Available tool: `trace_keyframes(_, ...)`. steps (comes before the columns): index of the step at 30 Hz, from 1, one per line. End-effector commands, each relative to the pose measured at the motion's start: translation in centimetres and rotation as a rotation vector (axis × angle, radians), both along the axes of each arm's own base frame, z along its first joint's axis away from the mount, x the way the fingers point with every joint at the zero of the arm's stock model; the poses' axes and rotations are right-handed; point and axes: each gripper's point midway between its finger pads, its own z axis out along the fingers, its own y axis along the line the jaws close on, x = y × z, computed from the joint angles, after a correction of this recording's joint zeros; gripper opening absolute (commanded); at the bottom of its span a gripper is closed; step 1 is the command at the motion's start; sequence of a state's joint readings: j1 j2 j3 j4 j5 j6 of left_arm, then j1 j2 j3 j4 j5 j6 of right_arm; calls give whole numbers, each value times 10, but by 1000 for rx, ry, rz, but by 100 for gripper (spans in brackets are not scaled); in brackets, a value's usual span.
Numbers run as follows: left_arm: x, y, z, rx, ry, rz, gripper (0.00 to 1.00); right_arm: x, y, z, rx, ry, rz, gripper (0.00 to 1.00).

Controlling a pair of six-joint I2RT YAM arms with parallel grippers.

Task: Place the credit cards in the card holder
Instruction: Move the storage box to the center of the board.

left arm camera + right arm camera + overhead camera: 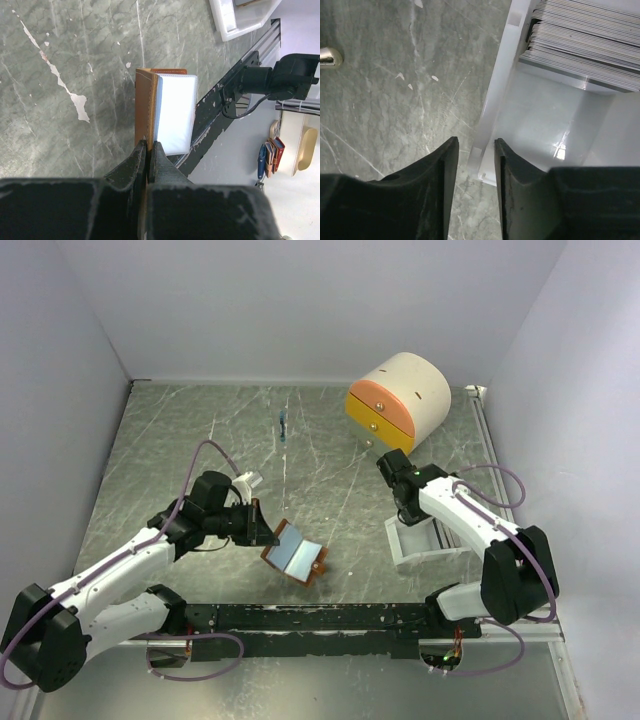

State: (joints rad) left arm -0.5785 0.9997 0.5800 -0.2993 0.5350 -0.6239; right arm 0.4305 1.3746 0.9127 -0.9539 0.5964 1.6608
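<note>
The card holder (295, 552) is taken as the landmark: it is held open near the middle of the surface (180, 440), clamped at its left edge in the jaws of the left gripper (149, 145). To its right, well apart, a tray (410, 552) is set, with the credit cards (585, 40) stacked inside at one end (the right gripper (475, 147) is placed above the tray's rim, jaws apart). Behind the card holder and to the right a drawer box (398, 400) is stood.
</note>
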Motion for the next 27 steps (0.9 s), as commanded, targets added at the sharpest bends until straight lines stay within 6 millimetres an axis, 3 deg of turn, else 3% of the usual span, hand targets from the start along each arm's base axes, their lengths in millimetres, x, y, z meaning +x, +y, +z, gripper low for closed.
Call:
trace_keyframes(1, 4, -2, 4, -6, -23, 0, 7, 4, -6, 5, -22, -9, -31, 38)
trace_keyframes(7, 5, -1, 4, -3, -26, 6, 7, 11, -6, 20, -20, -61, -36, 34)
trace_keyframes(16, 3, -1, 6, -1, -36, 9, 7, 1, -6, 6, -9, -5, -78, 32)
trace_keyframes(21, 2, -2, 7, 1, -36, 5, 7, 5, 0, 4, 14, -13, -69, 30)
trace_keyframes(27, 3, -1, 6, 7, -35, 8, 7, 14, 11, 6, 56, -31, -28, 17)
